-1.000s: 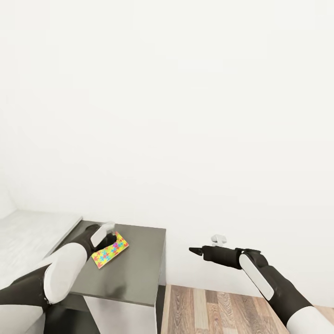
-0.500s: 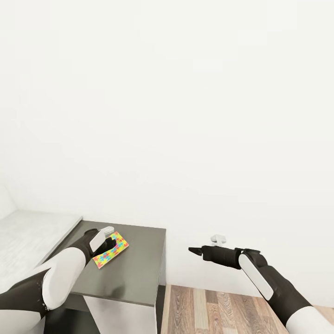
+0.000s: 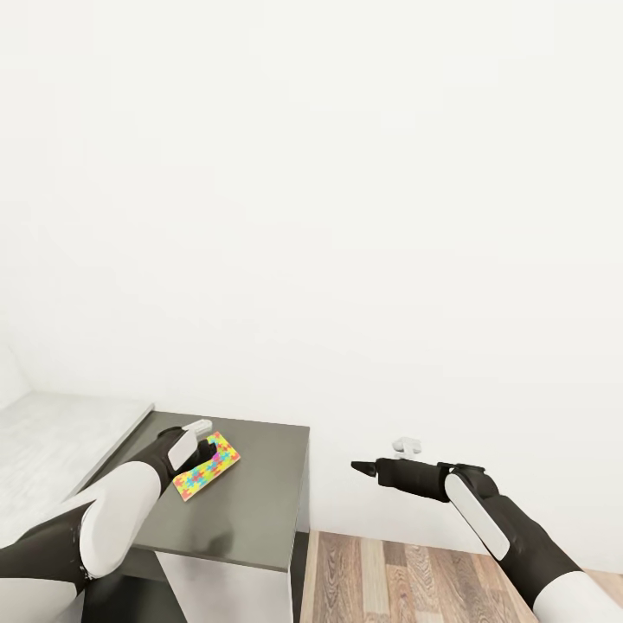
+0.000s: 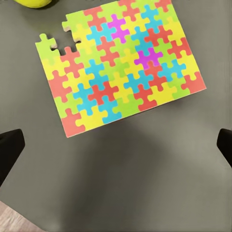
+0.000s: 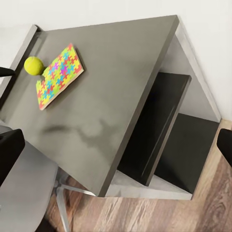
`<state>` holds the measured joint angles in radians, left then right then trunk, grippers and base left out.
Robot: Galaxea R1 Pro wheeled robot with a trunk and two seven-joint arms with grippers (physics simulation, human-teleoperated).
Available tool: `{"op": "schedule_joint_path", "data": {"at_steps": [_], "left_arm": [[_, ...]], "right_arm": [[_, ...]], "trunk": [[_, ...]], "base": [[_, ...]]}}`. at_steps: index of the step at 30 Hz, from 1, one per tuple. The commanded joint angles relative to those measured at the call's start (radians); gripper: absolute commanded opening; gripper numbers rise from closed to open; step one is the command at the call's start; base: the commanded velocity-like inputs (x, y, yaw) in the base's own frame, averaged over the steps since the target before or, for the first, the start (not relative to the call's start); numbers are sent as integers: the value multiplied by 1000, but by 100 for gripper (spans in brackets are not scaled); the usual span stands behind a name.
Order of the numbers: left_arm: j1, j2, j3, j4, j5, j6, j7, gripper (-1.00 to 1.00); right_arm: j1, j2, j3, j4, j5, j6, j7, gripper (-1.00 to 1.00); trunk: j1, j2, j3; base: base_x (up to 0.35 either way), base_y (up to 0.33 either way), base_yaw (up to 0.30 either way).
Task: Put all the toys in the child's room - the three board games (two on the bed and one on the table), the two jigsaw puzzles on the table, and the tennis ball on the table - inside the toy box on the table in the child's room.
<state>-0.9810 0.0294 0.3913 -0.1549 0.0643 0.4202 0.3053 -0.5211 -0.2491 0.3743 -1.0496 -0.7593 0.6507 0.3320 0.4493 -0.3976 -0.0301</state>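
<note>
Left gripper [image 4: 116, 145] open above jigsaw puzzle [image 4: 118, 65].

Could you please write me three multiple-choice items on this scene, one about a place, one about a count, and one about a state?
1. Where does the jigsaw puzzle lie?
A. on the wood floor
B. on the dark grey table wing
C. on the bed

2. How many tennis balls lie beside the puzzle?
A. one
B. two
C. three

3. How is the left hand?
A. shut on the puzzle
B. shut on the ball
C. open above the table, holding nothing

Answers:
1 B: the puzzle lies flat on the dark grey top.
2 A: the right wrist view shows a single tennis ball at the puzzle's notched corner.
3 C: in the left wrist view the fingertips stand wide apart, with only bare tabletop between them.
</note>
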Motion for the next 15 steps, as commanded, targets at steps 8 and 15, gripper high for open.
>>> {"op": "schedule_joint_path", "data": {"at_steps": [8, 15], "left_arm": [[0, -1, -2, -1, 6, -4, 5, 100], [1, -3, -2, -2, 6, -10, 5, 100]], "right_arm": [[-1, -1, 2, 0, -2, 3, 1, 100], [-2, -1, 0, 0, -2, 3, 1, 100]], "trunk": [[1, -2, -2], [1, -2, -2]], "base": [[0, 0, 0], [0, 0, 0]]}}
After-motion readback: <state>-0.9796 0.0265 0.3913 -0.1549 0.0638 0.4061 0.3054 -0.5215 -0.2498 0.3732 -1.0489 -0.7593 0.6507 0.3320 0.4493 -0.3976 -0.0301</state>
